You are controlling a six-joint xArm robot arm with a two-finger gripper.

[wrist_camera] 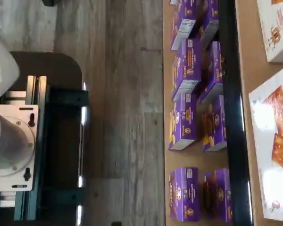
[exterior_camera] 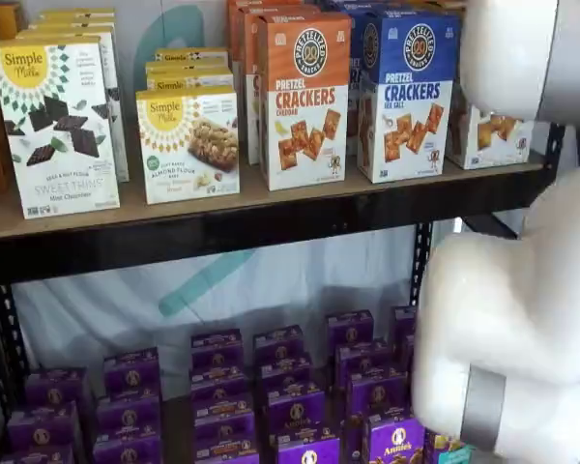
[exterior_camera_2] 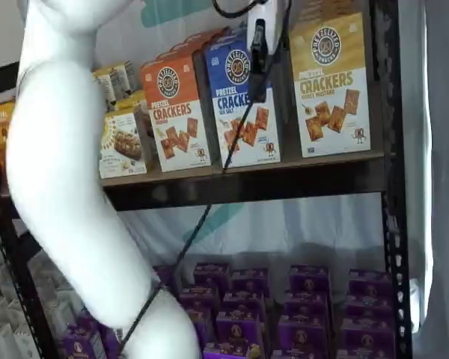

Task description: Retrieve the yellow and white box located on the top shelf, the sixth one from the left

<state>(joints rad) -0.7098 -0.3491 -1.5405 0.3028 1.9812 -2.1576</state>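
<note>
- Cardboard cartons stand in rows on the top shelf (exterior_camera: 271, 208), a tan board with a black front rail; going left to right in a shelf view: a white sunburst carton (exterior_camera: 56, 126), a smaller white one (exterior_camera: 187, 143), an orange cracker carton (exterior_camera: 304, 101), a blue cracker carton (exterior_camera: 406, 92).
- Furthest right, near the shelf's right end, stands the yellow and white box (exterior_camera_2: 331, 86): yellow upper part, white lower front picturing square brown crackers, upright and at the front edge. In a shelf view (exterior_camera: 493, 135) the white arm (exterior_camera: 507, 319) hides most of it.
- Black fingers (exterior_camera_2: 259, 60) hang from above with a cable beside them, in front of the blue carton and just left of the yellow and white box. They are seen side-on, so I cannot tell whether they are parted or closed; they hold nothing.
- Progress, as I judge it: early. The box is untouched in its place; lining up, gripping and drawing it out are all left.
- Materials: smooth glossy carton faces, flat sides, sharp corners; matte wood board; painted metal uprights. Below, small purple boxes (exterior_camera: 290, 387) fill the lower shelf (wrist_camera: 166, 160).
</note>
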